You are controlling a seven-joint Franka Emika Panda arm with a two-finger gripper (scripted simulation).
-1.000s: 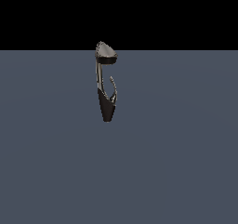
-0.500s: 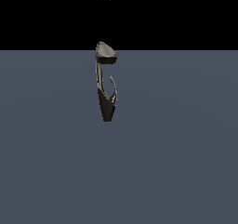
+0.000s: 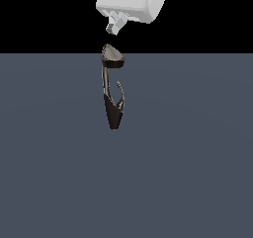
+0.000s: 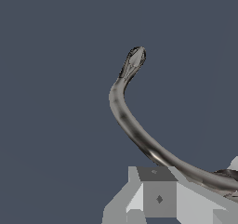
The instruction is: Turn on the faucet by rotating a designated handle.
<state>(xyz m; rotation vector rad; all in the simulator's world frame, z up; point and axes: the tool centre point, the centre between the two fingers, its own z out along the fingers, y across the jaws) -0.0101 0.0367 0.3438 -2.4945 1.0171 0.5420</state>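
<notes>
Half a second ago only a small pale tip showed at the top edge of the exterior view; now the white wrist block fills that edge and the gripper (image 3: 113, 28) has come down to hang just above the faucet (image 3: 113, 86), still apart from it. Only one short finger (image 3: 114, 26) shows below the block, so I cannot tell whether the claw is wide or narrow. Nothing on the floor has shifted.

Nearest the wrist camera sit grey-white blocks of the gripper (image 4: 155, 197), too cropped to read its state. Past them the handle (image 4: 139, 137) sweeps as a thin chrome curve to a pointed tip.

Farther off, the faucet stands upright on the slate floor (image 3: 197, 173), with its dark pointed base, chrome neck and rounded cap (image 3: 112, 56). Its handle (image 3: 120, 93) hooks up on the exterior view's right.
</notes>
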